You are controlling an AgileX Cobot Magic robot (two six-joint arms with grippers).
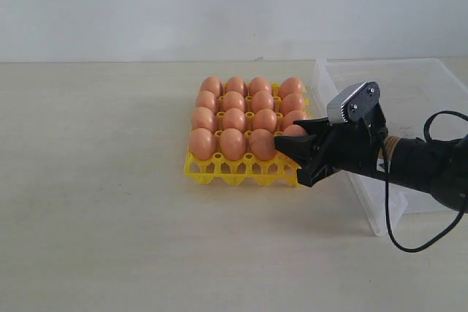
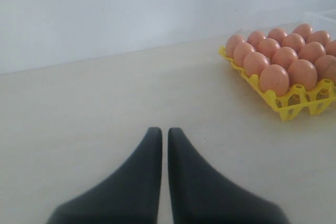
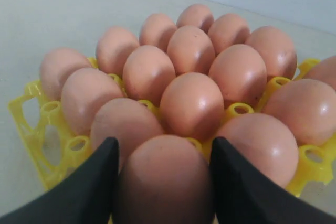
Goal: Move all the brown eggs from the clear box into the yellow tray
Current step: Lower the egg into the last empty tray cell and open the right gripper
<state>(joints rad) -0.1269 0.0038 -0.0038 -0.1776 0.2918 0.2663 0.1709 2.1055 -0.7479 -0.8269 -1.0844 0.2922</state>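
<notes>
My right gripper [image 3: 164,141] has its black fingers [image 3: 92,190] half spread and pressed against both sides of one egg [image 3: 164,182]. In the exterior view that egg is at the tray's near right corner, just right of frame centre. It stands upright, long axis vertical, and is smooth, matte and orange-brown. The other eggs [image 1: 234,118] stand the same way, filling the yellow tray [image 1: 241,169] in a four-by-four grid at mid-frame on the table [image 1: 102,217]. The clear box [image 1: 420,96] lies at the right edge, just beside the tray. My left gripper [image 2: 164,129] hangs over the table, fingers almost touching, holding nothing.
</notes>
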